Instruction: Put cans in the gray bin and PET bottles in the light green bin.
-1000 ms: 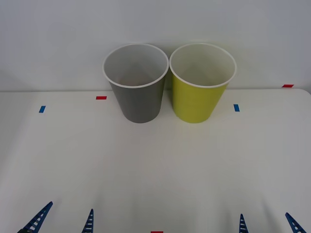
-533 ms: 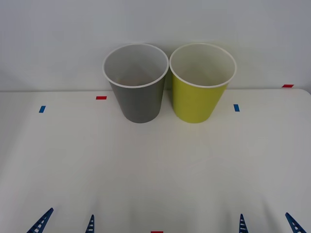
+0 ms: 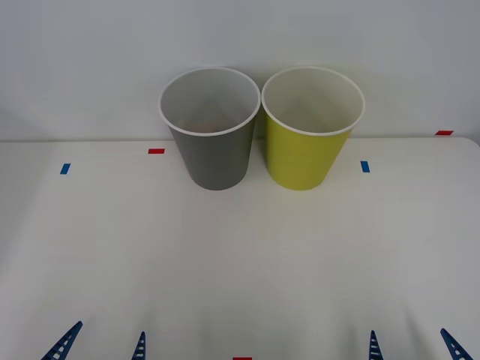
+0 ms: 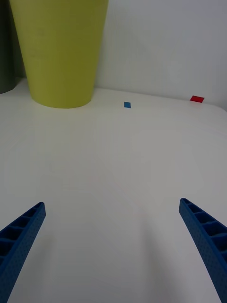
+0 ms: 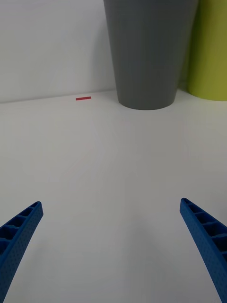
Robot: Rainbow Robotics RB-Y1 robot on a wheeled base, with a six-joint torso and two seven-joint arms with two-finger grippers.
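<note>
The gray bin (image 3: 214,154) stands upright at the back of the white table, and the light green bin (image 3: 304,157) stands right beside it on its right. Both show white insides. Cans and PET bottles are out of view. My left gripper (image 3: 101,346) is open at the near edge, left of centre, with nothing between its fingers. In the left wrist view the left gripper (image 5: 111,203) faces the gray bin (image 5: 146,52) from a distance. My right gripper (image 3: 412,345) is open at the near edge on the right. In the right wrist view the right gripper (image 4: 111,203) has the light green bin (image 4: 59,47) far ahead.
Small tape marks lie on the table (image 3: 240,255): red (image 3: 156,151) and blue (image 3: 64,169) on the left, blue (image 3: 364,166) and red (image 3: 444,133) on the right. A white wall rises right behind the bins.
My left gripper's fingers have drawn back slightly toward the near edge. The bins and the right gripper have not moved.
</note>
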